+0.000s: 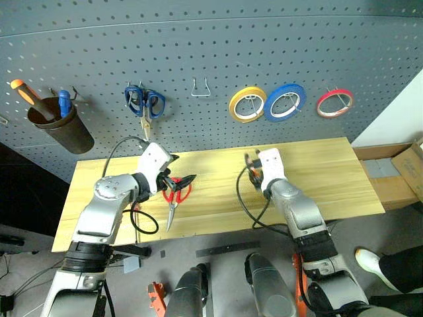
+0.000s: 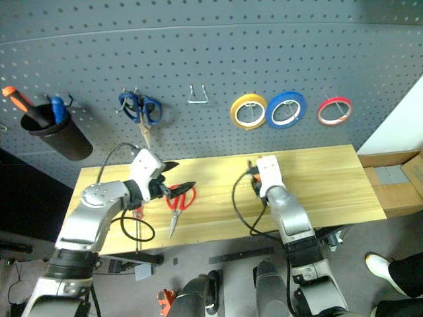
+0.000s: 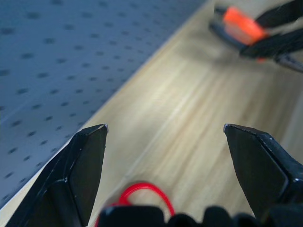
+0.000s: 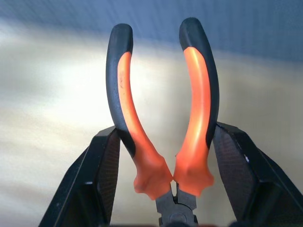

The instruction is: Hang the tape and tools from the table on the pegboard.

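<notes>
The red-handled scissors [image 1: 176, 195] lie on the light wooden table [image 1: 324, 165], blades toward the front edge. My left gripper [image 1: 181, 169] hovers just above their handles, open, nothing between its fingers; a red handle loop [image 3: 142, 193] shows below them. My right gripper [image 4: 165, 127] is shut on the pliers [image 4: 196, 109] with orange-and-black handles, held over the middle of the table [image 1: 251, 168], handles pointing toward the pegboard [image 1: 218, 39]. The thin red tape [image 1: 335, 103] hangs on a pegboard hook at the right.
On the pegboard hang a yellow tape roll [image 1: 248, 104], a blue tape roll [image 1: 285, 102], blue-handled scissors [image 1: 144, 102] and a bare metal hook [image 1: 201, 88]. A dark cup [image 1: 63, 129] at the left holds an orange-handled screwdriver. Cardboard boxes [image 1: 411, 168] sit beyond the table's right end.
</notes>
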